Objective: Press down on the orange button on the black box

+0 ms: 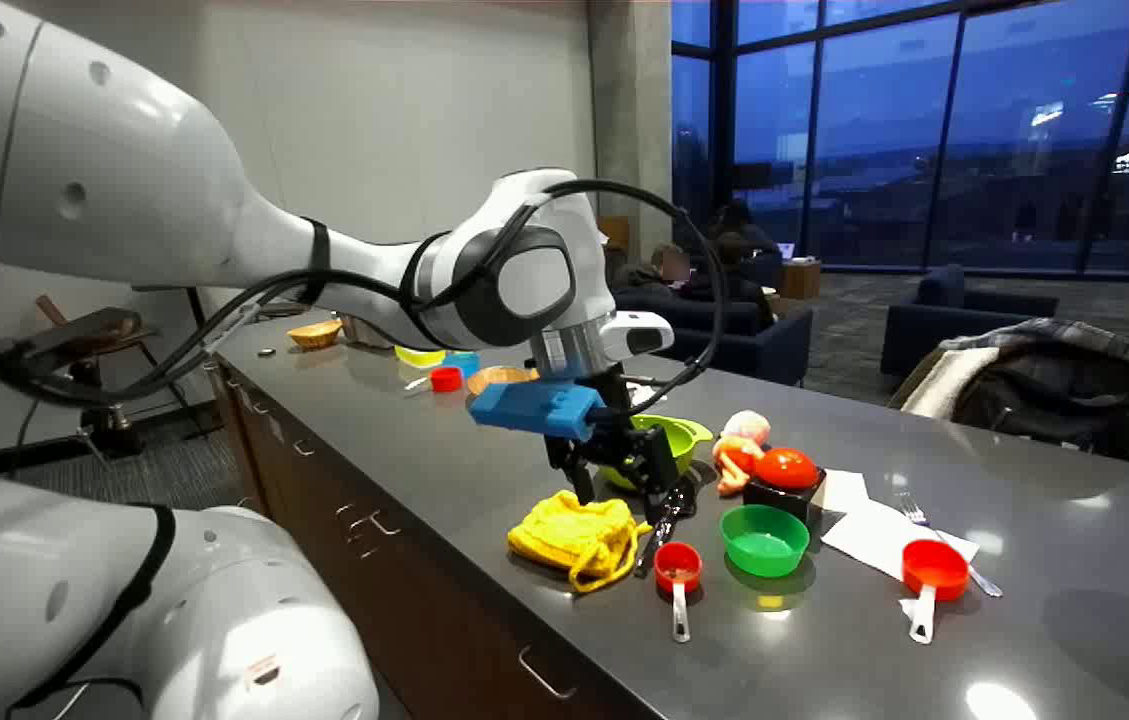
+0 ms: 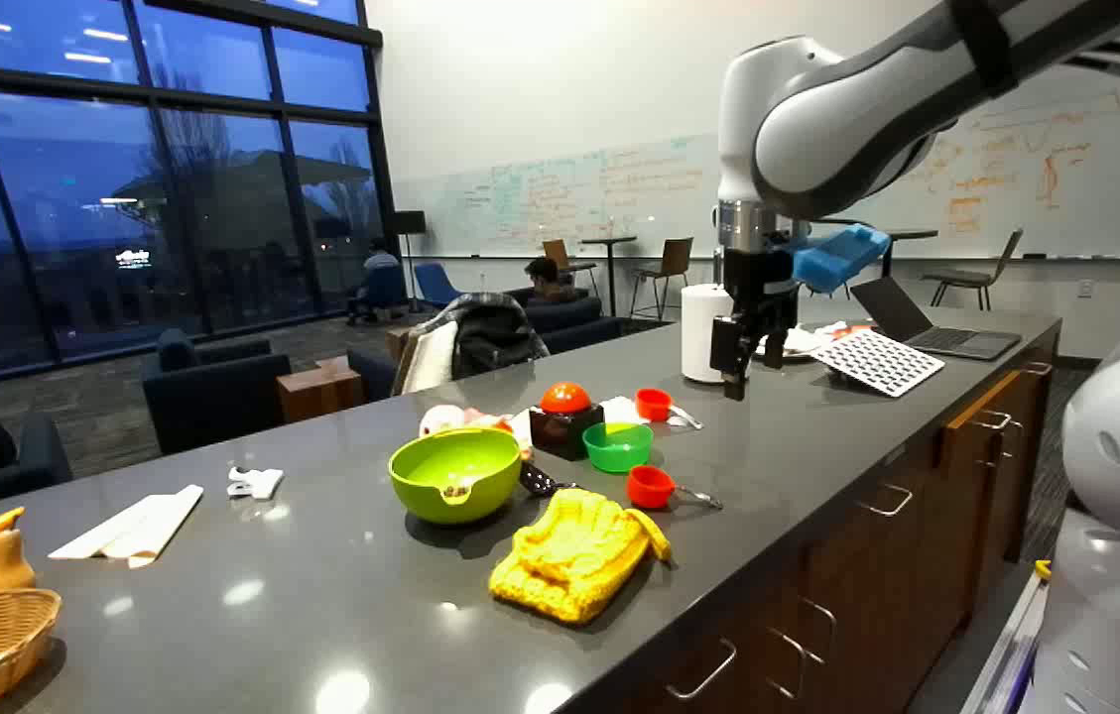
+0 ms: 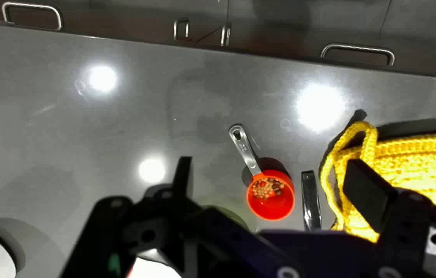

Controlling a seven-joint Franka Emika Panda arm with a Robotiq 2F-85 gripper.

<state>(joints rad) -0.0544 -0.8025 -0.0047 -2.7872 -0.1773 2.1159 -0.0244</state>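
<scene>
- We had the gripper (image 3: 275,185) up over the gray counter (image 2: 798,446), pointing down, jaws spread wide.
- In an exterior view we saw the orange button (image 2: 564,398) domed atop the black box (image 2: 552,436); from the gripper it sat at approx. 9 o'clk, well apart.
- Around that box there, we noted a green bowl (image 2: 609,453) at 4 o'clk (couldn't tell if touching), a lime spouted bowl (image 2: 450,491) at 8 & a yellow knit cloth (image 2: 569,565) at 6.
- In the wrist view we had a red measuring cup (image 3: 272,209) down on the counter, seen b/w the jaws, w/ small tan & dark bits (image 3: 267,188) inside; its handle pointed to 11 o'clk.
- A black utensil handle (image 3: 311,200) lay b/w that cup & the yellow knit cloth.
- In an exterior view we spotted another red cup (image 1: 936,570) & a fork (image 1: 916,513) approx. 4 o'clk from the box.
</scene>
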